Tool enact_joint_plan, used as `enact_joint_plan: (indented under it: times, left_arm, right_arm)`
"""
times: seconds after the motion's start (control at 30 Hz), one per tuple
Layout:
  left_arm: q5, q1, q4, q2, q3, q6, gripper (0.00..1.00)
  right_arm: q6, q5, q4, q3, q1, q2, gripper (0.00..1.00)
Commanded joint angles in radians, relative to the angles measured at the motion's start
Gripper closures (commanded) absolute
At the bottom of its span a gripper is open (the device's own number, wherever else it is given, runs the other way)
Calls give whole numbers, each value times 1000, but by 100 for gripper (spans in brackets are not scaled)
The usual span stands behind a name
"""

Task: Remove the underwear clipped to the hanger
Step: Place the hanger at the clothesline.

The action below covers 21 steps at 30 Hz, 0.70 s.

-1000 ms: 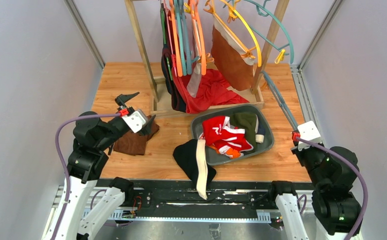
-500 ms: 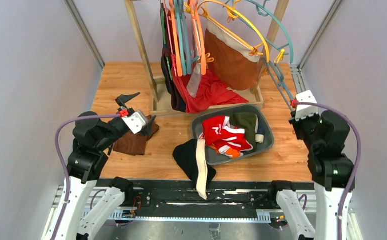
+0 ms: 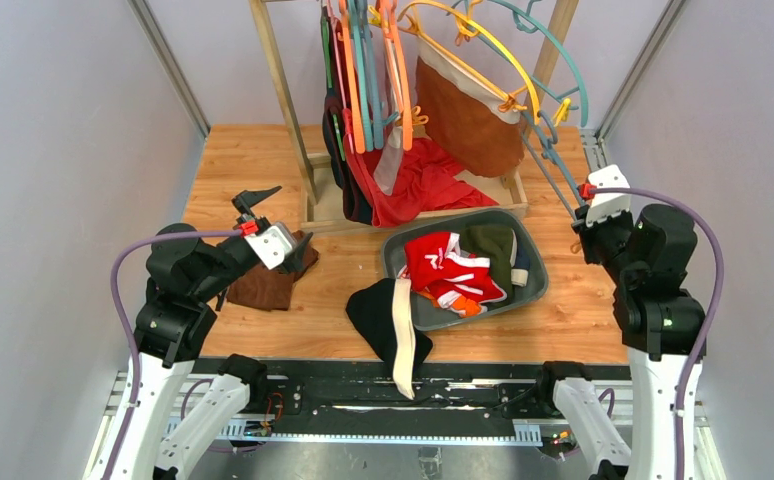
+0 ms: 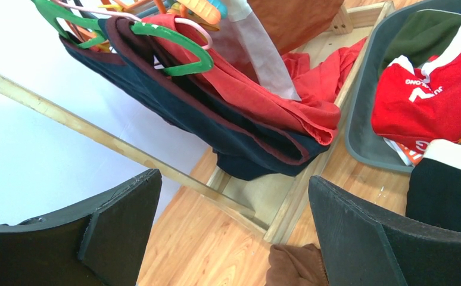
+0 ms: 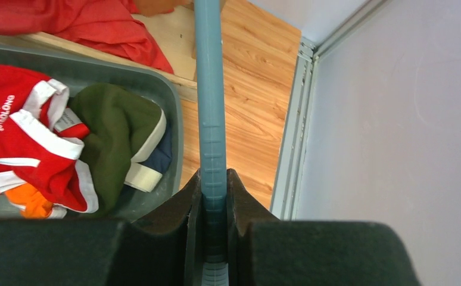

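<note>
The right fingers are closed tight on the lower bar of a blue-grey hanger, at the far right of the counter. The bar is seen running up and to the left from the grip towards the wooden rack. The brown underwear with a white waistband is held up by clips on the hangers there, above and to the left of the right fingers and well apart from them; which hanger carries it cannot be told.

The left fingers are spread fully wide with nothing held, above a dark brown cloth at the left of the counter. The red underwear with white trim is seen lying in the grey tray between the two arms. The black underwear is draped at the tray's near left edge.
</note>
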<state>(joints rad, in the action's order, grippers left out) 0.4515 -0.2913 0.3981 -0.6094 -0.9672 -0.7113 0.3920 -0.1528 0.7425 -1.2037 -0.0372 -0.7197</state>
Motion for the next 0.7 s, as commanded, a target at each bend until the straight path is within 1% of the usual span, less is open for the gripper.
enact_joint_plan:
  times: [0.0,0.13,0.3,0.47,0.57,0.67]
  left_arm:
    - [22,-3,-10,11,8,-9,2]
    - [23,-3,-10,9,10,-11,2]
    - [28,-3,-3,9,6,-13,2]
    - [30,-3,2,8,5,-21,2]
    - [33,-3,5,7,3,-21,2]
    - [36,-3,5,6,1,-22,2]
  right_arm:
    - [-19,-101,-24,-19,7,47,99]
    - [-24,-116,-3,-13,7,71,99]
    - [-16,-25,-7,7,7,76,99]
    - [-9,10,-17,33,7,73,99]
    - [-9,0,-23,18,7,57,99]
    - [-26,-63,-20,-22,7,26,99]
